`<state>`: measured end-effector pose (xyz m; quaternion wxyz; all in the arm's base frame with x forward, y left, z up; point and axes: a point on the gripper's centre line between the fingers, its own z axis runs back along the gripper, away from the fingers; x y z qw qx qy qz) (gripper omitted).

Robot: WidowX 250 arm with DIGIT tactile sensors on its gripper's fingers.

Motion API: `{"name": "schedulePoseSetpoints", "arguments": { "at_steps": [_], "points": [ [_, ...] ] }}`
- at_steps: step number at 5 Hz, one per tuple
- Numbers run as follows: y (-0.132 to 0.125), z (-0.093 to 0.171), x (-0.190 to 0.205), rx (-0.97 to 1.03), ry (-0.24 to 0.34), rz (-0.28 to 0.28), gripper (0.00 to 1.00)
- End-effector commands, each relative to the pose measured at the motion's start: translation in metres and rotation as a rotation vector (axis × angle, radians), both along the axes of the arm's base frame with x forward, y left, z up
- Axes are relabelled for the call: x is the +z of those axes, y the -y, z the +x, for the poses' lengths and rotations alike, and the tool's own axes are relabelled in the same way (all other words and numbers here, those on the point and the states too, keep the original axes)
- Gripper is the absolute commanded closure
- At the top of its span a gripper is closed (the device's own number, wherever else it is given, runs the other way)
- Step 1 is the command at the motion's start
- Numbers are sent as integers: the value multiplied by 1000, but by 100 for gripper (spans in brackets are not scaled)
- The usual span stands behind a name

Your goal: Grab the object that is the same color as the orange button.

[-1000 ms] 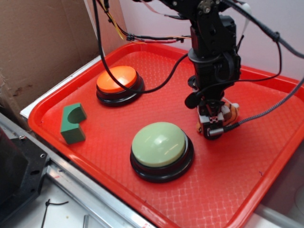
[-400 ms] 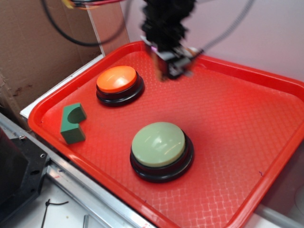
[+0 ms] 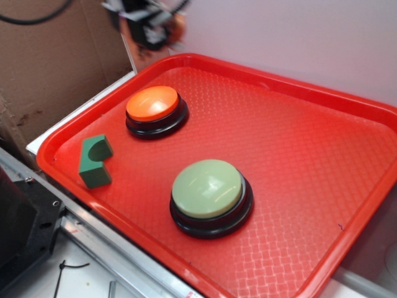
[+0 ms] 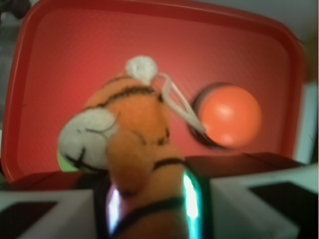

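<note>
My gripper (image 3: 152, 28) hangs blurred at the top left of the exterior view, high above the tray's far left corner. In the wrist view the gripper (image 4: 149, 199) is shut on the plush tiger (image 4: 134, 144), orange with black stripes and a white muzzle, squeezed between the two jaws and filling the middle of the picture. A sliver of the tiger's orange (image 3: 178, 25) shows beside the gripper in the exterior view. The orange button (image 3: 152, 104) sits on its black base at the tray's left; in the wrist view this orange button (image 4: 231, 116) lies far below, to the right.
The red tray (image 3: 298, 155) holds a larger pale green button (image 3: 208, 189) near its front and a green block (image 3: 95, 161) at the left. Brown cardboard (image 3: 49, 68) stands behind the tray on the left, and a metal rail (image 3: 118, 261) runs along the front.
The gripper rose from the tray's right middle with the tiger in it and swung up and left, past the orange button, to above the tray's far left corner.
</note>
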<state>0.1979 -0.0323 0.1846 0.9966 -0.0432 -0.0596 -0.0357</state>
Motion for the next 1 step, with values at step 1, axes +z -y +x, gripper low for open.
{"name": "schedulePoseSetpoints", "arguments": {
  "at_steps": [1],
  "points": [
    [-1,-8,-2,-11,40,51,100]
  ]
}}
